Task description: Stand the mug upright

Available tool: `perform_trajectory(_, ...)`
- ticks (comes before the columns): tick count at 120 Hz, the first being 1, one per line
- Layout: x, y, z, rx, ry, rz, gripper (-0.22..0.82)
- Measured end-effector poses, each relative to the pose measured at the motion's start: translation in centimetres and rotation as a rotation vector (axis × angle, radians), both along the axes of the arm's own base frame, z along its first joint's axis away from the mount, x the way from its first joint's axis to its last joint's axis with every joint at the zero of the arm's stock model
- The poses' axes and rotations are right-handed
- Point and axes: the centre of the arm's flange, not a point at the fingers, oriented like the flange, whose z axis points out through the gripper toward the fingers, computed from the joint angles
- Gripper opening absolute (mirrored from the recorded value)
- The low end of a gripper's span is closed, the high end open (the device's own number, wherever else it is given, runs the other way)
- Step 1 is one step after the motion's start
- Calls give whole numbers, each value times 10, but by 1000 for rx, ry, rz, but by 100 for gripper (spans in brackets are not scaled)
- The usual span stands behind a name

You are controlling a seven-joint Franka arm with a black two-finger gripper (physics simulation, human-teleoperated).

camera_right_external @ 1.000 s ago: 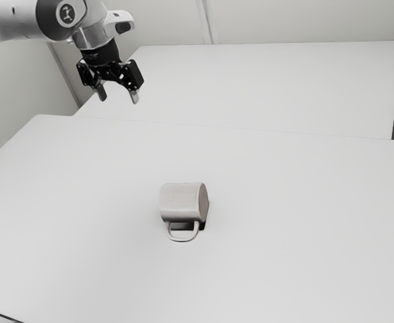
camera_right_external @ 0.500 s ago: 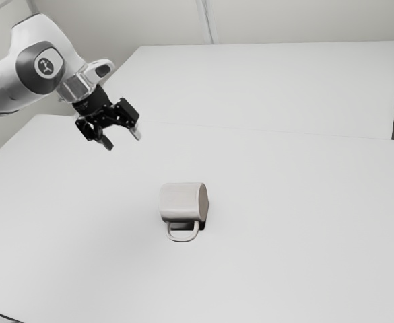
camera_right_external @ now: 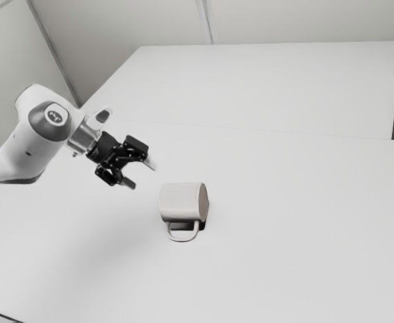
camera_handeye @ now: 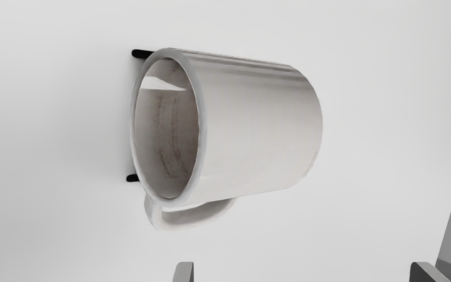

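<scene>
Mug [camera_right_external: 183, 202] on its side on the desk [camera_right_external: 284, 235], so not upright as it lies. Handle [camera_handeye: 194, 225] juts out sideways, toward the exterior view's near side; mouth points sideways too, and my wrist view looks partly into it. My gripper [camera_right_external: 143, 176] is off toward the exterior view's left, near the mug, apart from it. Fingers [camera_handeye: 183, 273] wide apart, nothing held.

Handling, my guess: stiff ceramic, some weight but easy for one arm, no squish at all. Smooth glazed-looking wall, so probably slippery, and the round body could roll until the handle stops it. Rim [camera_handeye: 203, 129] and handle are the likely chip spots; no hard knocks on the desk.

Where to grab: I'd take the body across its width, one finger each side, near mid-length, if the spread clears it; can't be sure of the fit from here. Backup is pinching the wall at the rim, one finger inside, which should give decent leverage for tipping it onto its base. Handle alone looks poor: off to one side, mug would likely swing. Firm squeeze, slow turn, low release, otherwise it may slip or topple.
</scene>
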Motion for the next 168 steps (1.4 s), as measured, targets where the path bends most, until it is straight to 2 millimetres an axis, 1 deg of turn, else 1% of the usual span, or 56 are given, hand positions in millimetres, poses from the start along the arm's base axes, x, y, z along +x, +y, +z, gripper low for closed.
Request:
perform_trajectory(18, 6, 3, -32, -65, -4, 4, 60)
perform_trajectory(27, 11, 14, -52, -93, 2, 14, 60)
perform_trajectory(38, 13, 28, -71, -130, -1, 19, 60)
perform_trajectory(51, 19, 45, -85, -157, -27, -1, 60)
perform_trajectory(57, 24, 48, -91, -170, -41, -17, 60)
perform_trajectory(61, 29, 46, -96, -180, -50, -37, 60)
perform_trajectory(66, 34, 38, -101, -194, -60, -69, 60)
perform_trajectory(76, 37, 27, -106, -217, -86, -122, 60)
perform_trajectory(93, 36, 21, -117, -253, -125, -178, 60)
perform_trajectory(107, 41, 18, -115, -274, -171, -223, 60)
perform_trajectory(124, 43, 14, -130, -318, -188, -244, 60)
perform_trajectory(129, 42, 11, -134, -338, -191, -248, 57)
perform_trajectory(137, 41, 8, -136, -372, -200, -254, 48)
perform_trajectory(154, 35, 0, -135, -440, -224, -274, 25)
perform_trajectory(168, 34, -1, -131, -481, -251, -281, 8)
